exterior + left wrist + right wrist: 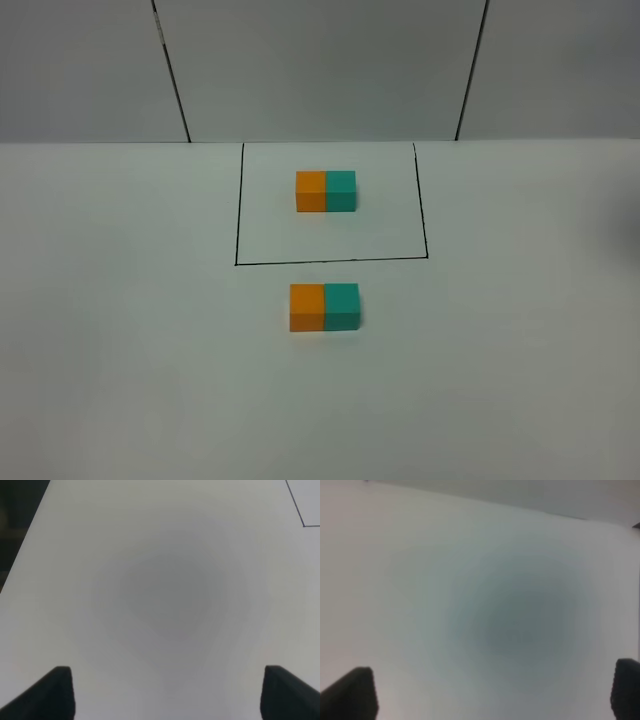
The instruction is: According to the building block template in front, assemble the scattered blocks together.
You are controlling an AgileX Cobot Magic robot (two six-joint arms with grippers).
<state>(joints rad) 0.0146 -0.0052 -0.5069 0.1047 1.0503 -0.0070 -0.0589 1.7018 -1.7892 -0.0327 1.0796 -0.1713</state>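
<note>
Left hand [167,692]: fingers spread apart with nothing between them, over bare counter [120,350]; out of the high view.
Right hand [490,690]: also apart and empty, above bare counter; the picture is blurred.
Orange cube [306,306]: about midway between the counter's left and right edges, unframed, just on the near side of the frame line.
Teal cube [341,305]: touching the orange cube's right face, tops level and front faces in line.
Black-lined rectangle [237,230]: drawn toward the far edge; its near line runs just beyond the pair.
Template [326,190]: inside the rectangle, orange left and teal right, joined.
Step, as judged: assembly looks complete; the pair matches the template in order and heading.
Handling advice: keep both hands wide and clear of the pair. Make any correction as a light push on the outer faces only, so the seam does not open.
</note>
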